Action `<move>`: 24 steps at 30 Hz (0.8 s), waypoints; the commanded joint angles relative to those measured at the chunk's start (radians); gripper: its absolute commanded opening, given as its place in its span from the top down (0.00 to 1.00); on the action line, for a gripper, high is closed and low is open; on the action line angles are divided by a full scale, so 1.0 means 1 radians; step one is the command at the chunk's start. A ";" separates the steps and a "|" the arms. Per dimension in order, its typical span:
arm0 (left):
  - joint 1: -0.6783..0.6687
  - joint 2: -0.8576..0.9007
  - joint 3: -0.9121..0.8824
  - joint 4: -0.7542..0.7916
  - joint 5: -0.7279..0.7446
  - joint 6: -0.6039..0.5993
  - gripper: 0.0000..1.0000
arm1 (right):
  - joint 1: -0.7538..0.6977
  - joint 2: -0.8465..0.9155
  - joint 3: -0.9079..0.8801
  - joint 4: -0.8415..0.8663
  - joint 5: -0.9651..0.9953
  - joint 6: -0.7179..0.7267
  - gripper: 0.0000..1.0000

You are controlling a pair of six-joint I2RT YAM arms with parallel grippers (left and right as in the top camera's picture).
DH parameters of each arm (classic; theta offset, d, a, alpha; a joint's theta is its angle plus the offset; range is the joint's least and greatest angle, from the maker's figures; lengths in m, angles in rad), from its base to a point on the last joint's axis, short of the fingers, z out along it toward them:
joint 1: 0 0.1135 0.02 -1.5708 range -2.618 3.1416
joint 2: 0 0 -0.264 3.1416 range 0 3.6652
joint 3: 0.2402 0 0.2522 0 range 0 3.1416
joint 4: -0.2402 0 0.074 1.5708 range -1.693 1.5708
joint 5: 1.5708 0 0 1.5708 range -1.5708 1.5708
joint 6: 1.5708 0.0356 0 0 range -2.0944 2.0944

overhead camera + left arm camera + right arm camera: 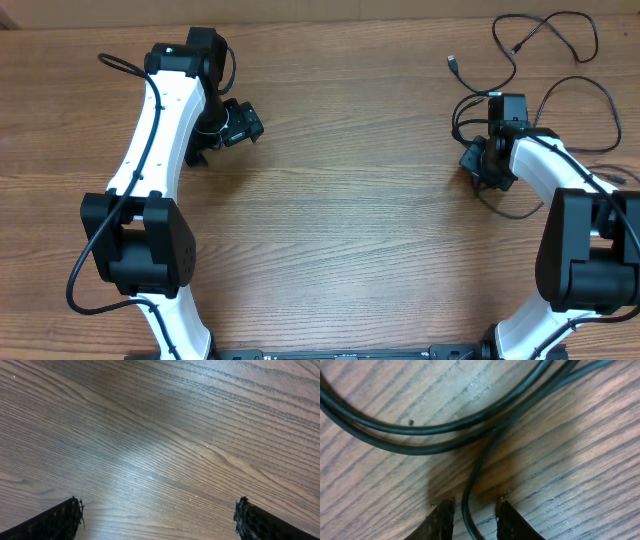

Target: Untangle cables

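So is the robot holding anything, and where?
The left gripper is open, holding nothing. A black cable runs, mid-length, between the fingertips of the right gripper; whether it's pinched can't be told.

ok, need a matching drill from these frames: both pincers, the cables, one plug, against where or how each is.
Things:
1. left pincer
2. right pincer
3. cables
4. silver-tipped plug

States:
A. loose black loops on the right side of the table
B. fingers wide apart, only bare table between them
C. small, at the end of a strand, lying on the table
D. fingers close together, one thin strand between them

Pairs: 1-B, 2-D, 3-A, 4-C
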 commanded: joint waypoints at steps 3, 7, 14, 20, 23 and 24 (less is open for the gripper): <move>0.001 -0.028 0.021 0.001 -0.010 0.016 0.01 | 0.000 0.002 -0.005 0.012 0.018 -0.004 0.75; 0.001 -0.028 0.021 0.001 -0.010 0.016 0.00 | 0.000 0.002 -0.005 0.004 0.018 -0.004 0.83; 0.001 -0.028 0.021 0.001 -0.010 0.016 0.01 | 0.000 0.002 -0.005 -0.051 0.020 -0.003 0.96; 0.001 -0.028 0.021 0.001 -0.010 0.016 0.01 | -0.002 0.000 -0.005 -0.152 0.117 0.166 0.96; 0.001 -0.028 0.021 0.001 -0.010 0.016 0.00 | -0.004 -0.004 -0.005 -0.209 0.168 0.254 0.96; 0.001 -0.028 0.021 0.001 -0.010 0.016 0.00 | -0.004 -0.006 -0.005 -0.224 0.177 0.267 0.96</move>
